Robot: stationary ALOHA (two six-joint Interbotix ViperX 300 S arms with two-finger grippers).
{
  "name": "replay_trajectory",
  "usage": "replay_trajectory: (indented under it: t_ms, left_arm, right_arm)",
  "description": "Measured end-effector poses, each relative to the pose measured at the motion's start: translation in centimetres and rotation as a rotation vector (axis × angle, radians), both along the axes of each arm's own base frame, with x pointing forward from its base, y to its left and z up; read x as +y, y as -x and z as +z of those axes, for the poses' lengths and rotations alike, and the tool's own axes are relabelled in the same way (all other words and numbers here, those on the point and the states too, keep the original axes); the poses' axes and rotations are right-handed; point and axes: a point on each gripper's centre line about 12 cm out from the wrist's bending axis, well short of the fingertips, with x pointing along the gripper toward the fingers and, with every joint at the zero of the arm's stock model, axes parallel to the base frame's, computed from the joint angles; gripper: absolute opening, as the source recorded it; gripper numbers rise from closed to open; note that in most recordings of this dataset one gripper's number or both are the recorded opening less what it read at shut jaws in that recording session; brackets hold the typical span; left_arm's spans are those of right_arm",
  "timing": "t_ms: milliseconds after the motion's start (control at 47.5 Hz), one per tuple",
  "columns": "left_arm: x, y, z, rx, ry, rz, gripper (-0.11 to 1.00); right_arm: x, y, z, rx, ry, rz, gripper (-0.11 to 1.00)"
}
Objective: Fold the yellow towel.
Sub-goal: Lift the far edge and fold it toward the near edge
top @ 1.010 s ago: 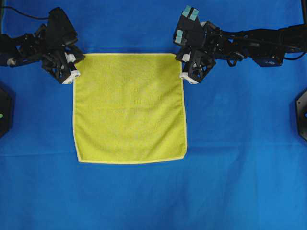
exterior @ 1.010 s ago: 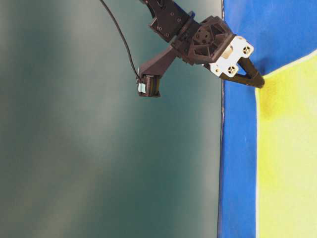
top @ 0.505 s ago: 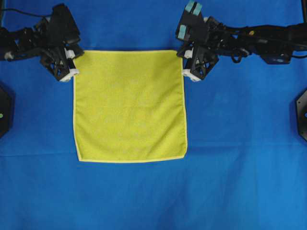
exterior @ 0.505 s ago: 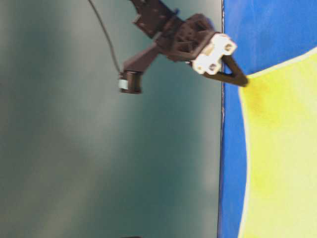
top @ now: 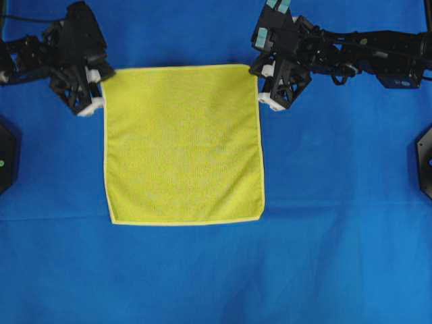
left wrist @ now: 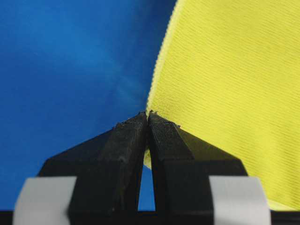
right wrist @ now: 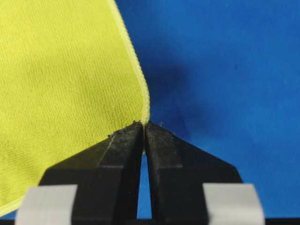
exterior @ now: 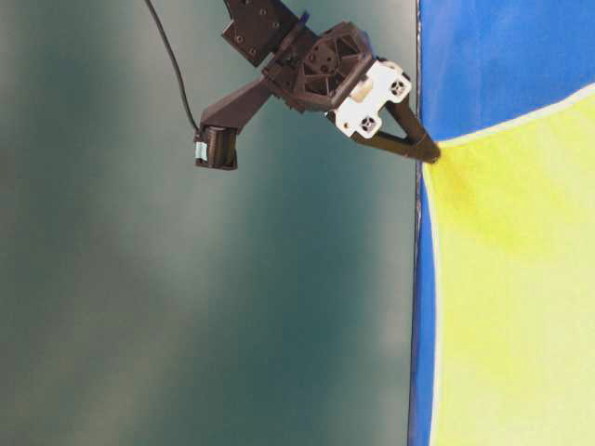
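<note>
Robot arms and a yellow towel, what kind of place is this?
Probably a robot lab's test table: a blue cloth covers it, two grippers pinch the towel, and a plain green wall stands behind.

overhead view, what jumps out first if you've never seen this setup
A bright yellow towel spread across the middle of a large blue cloth catches the eye first. Next come the two black arms at its far corners: the left gripper and the right gripper each pinch one corner, jaws closed on the hem.
</note>
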Motion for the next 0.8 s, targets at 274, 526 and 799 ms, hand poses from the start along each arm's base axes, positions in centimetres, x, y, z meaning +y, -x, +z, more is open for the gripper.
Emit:
replay_trajectory:
  t_ms: [274, 526, 799]
  left_arm:
    - [-6.4, -1.0, -0.4, 0.073, 0.079, -0.189, 0.01]
    - [-13.1, -1.5, -0.5, 0.075, 0.202, -0.293, 0.01]
    - [-19.7, -1.8, -0.8, 0.080, 0.346, -0.352, 0.01]
  right_arm:
    - [6.0, -0.4, 0.3, 0.049, -0.037, 0.132, 0.03]
    - [12.1, -0.4, -0.2, 0.097, -0.113, 0.216, 0.03]
    - [17.9, -0.1, -0.5, 0.109, -0.169, 0.302, 0.03]
